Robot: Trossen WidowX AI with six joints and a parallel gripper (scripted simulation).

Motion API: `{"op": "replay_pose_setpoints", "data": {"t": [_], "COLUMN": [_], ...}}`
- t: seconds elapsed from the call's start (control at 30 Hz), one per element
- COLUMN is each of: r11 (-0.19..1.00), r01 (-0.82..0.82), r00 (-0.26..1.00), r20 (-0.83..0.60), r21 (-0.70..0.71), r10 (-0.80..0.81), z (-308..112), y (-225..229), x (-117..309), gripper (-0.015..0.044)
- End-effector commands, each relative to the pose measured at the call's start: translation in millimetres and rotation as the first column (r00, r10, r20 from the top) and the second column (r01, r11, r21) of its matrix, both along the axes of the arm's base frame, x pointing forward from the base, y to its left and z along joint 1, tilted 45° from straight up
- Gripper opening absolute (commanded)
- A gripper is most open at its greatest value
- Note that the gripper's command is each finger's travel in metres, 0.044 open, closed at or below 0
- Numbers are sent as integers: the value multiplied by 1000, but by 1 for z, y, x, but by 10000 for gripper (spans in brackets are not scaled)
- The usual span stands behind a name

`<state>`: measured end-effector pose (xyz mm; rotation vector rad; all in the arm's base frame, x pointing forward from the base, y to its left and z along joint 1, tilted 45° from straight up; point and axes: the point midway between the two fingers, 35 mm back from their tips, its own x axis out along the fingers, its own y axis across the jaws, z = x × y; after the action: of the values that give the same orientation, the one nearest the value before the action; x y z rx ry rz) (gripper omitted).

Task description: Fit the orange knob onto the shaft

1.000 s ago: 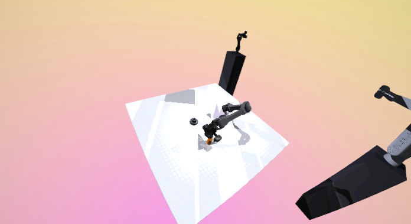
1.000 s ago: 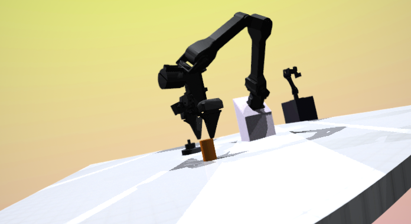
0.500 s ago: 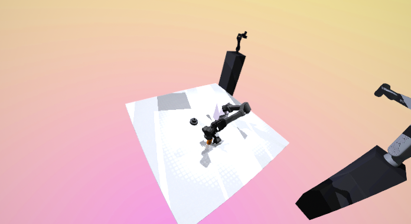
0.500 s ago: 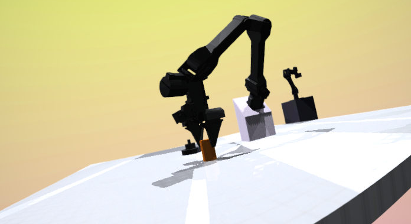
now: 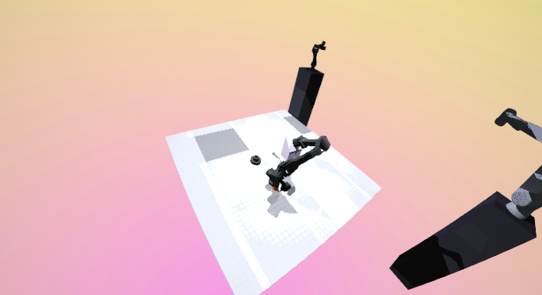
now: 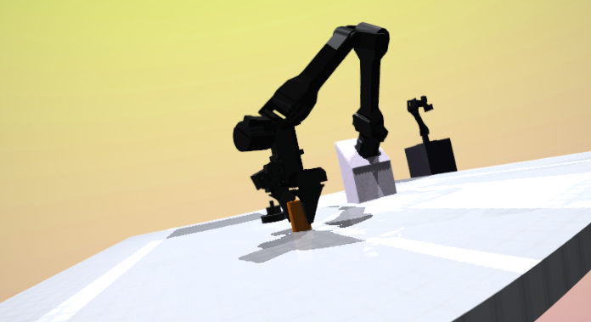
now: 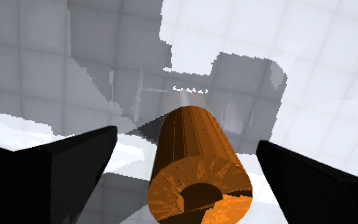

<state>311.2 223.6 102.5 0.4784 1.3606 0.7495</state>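
Observation:
The orange knob [image 5: 275, 188] [image 6: 299, 217] [image 7: 195, 135] stands upright on the table, its hole facing up in the wrist view; the hole's flat side is hard to make out there. My gripper [image 6: 301, 220] [image 7: 187, 138] is open and pointing down, low around the knob, with one finger on each side. In the wrist view a gap shows between each finger and the knob. The round dark pedestal [image 5: 255, 160] [image 6: 272, 218] stands apart from the knob, with its upright shaft [image 6: 272, 206] bare. The shaft's flat side cannot be seen.
The arm's pale lilac base block [image 5: 285, 149] [image 6: 374, 182] stands on the white table [image 5: 234, 223] [image 6: 170, 278]. A dark pillar [image 5: 305, 95] [image 6: 430, 159] with a small arm is beyond the table, and another dark pillar [image 5: 467, 239] with an arm is at the right in the top view.

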Motion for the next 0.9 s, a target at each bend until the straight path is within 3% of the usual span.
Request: {"op": "replay_pose_setpoints", "data": {"t": [0.0,0.33,0.53,0.7,0.87], "r11": [1000,1000,1000,1000,1000], "r01": [4,4,4,3,1], "r00": [1000,1000,1000,1000,1000], "r20": [-5,-5,-5,-4,-4], "r21": [-5,-5,-5,-12,-21], "r10": [-4,-4,-4,-3,-2], "z": [-5,-5,-5,4,25], "y": [3,3,3,-11,-40], "x": [-1,-1,-1,1,3], "gripper": [440,178,138,6,0]}}
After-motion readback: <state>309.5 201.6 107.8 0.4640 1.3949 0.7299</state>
